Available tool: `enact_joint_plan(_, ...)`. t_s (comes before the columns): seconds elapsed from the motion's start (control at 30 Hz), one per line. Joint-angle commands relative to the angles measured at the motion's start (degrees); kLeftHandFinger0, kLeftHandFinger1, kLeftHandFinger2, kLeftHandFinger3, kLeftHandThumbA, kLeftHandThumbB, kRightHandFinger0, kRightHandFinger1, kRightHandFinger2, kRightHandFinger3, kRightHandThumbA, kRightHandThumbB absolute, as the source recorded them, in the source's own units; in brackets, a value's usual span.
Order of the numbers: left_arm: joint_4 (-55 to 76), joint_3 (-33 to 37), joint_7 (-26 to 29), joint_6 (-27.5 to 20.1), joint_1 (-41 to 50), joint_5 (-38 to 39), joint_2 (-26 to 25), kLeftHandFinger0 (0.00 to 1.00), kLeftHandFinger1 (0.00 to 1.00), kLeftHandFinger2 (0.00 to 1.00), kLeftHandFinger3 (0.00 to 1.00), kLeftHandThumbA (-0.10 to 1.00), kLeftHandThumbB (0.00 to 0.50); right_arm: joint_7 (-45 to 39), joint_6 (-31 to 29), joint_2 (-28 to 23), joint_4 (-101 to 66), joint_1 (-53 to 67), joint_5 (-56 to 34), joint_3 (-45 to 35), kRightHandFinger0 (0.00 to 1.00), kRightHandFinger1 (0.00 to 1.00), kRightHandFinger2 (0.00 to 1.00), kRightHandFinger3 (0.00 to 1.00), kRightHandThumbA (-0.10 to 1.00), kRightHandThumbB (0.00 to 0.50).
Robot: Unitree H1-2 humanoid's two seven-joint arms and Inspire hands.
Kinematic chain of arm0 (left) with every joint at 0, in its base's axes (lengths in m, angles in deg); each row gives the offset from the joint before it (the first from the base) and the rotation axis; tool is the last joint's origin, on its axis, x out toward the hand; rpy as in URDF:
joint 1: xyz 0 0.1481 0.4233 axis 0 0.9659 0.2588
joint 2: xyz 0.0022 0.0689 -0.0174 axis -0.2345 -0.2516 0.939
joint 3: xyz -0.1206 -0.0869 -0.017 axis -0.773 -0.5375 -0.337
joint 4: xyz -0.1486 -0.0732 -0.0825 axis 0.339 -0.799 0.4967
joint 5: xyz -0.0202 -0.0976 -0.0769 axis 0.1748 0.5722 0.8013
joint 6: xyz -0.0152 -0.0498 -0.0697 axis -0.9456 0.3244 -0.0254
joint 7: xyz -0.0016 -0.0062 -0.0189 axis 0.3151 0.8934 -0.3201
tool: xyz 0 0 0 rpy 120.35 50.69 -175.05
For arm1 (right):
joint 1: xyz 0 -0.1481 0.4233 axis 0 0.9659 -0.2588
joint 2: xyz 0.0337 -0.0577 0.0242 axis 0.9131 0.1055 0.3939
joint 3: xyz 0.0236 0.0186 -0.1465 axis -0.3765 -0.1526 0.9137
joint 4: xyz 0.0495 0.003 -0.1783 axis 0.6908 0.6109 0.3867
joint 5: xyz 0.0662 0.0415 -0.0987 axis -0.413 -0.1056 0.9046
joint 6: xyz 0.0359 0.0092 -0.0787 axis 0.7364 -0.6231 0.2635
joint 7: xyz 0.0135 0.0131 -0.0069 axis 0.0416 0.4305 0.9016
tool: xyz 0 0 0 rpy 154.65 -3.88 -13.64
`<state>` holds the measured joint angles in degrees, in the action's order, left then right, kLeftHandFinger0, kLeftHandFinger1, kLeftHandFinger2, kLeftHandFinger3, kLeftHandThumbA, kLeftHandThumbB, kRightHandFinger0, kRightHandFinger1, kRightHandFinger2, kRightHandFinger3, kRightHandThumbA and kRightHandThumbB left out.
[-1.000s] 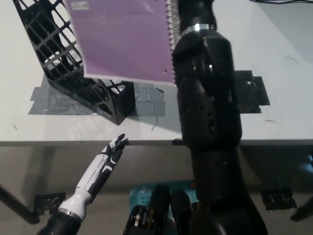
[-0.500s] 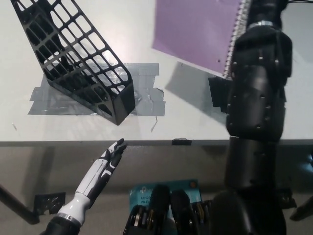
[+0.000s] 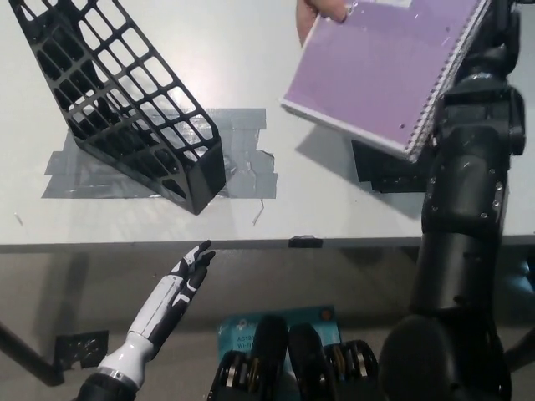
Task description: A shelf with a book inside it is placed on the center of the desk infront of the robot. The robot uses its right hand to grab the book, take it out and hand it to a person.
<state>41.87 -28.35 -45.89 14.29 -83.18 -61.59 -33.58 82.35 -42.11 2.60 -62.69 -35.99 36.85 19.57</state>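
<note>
The book is a purple spiral notebook (image 3: 380, 71), held tilted in the air over the desk's right half. My black right hand (image 3: 495, 38) is at its spiral edge at the top right, mostly hidden behind it, and grips it there. A person's hand (image 3: 322, 12) reaches in from the top edge and touches the notebook's far left corner. The black mesh shelf (image 3: 125, 109) lies slanted on the desk at the left with nothing in it. My white left hand (image 3: 185, 271) rests below the desk's front edge at the lower left, fingers straight and apart.
Grey tape (image 3: 242, 167) fixes the shelf to the white desk (image 3: 334, 217). A black tape patch (image 3: 380, 174) lies under the notebook. The desk's front edge (image 3: 267, 244) crosses the picture. A blue item (image 3: 238, 330) lies on the floor below.
My right arm has swung the notebook to the right, away from the shelf. A person's hand has come in at the top and now touches its corner. The left hand stays put.
</note>
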Motion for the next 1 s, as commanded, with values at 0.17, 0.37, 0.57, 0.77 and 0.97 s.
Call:
enact_joint_plan(0.17,2.43,-0.05,0.13,-1.17,0.81,-0.54,-0.23,1.00,1.00,1.00,1.00,1.00,0.360,-3.03,-6.92,0.99,12.38,-1.74,-4.42,-0.40,0.00,0.03,0.56,1.00,-0.10,0.019)
enact_joint_plan(0.37,2.29,0.07,0.31,-1.59,0.70,-1.01,-0.26,1.00,1.00,1.00,1.00,1.00,0.344,-5.78,-6.94,0.43,15.37,-0.32,-2.53,2.33,0.00,0.05,0.54,0.93,-0.10,0.047)
enact_joint_plan(0.57,2.33,-0.12,0.20,-1.43,0.94,-0.70,-0.31,1.00,1.00,1.00,1.00,1.00,0.354,-27.45,-0.93,-3.61,14.00,5.91,-0.28,14.76,1.00,1.00,1.00,1.00,0.81,0.433)
enact_joint_plan(0.77,2.12,-0.02,0.36,-1.60,0.55,-1.09,-0.32,1.00,1.00,1.00,1.00,1.00,0.350,-29.13,0.46,-4.83,7.64,8.12,-3.12,16.52,1.00,1.00,1.00,1.00,0.87,0.460)
enact_joint_plan(0.97,2.48,0.08,0.16,-1.21,0.29,-1.09,-0.32,1.00,1.00,1.00,1.00,1.00,0.351,-28.37,3.52,-6.26,-4.33,11.71,-5.32,18.82,1.00,1.00,1.00,1.00,0.90,0.480)
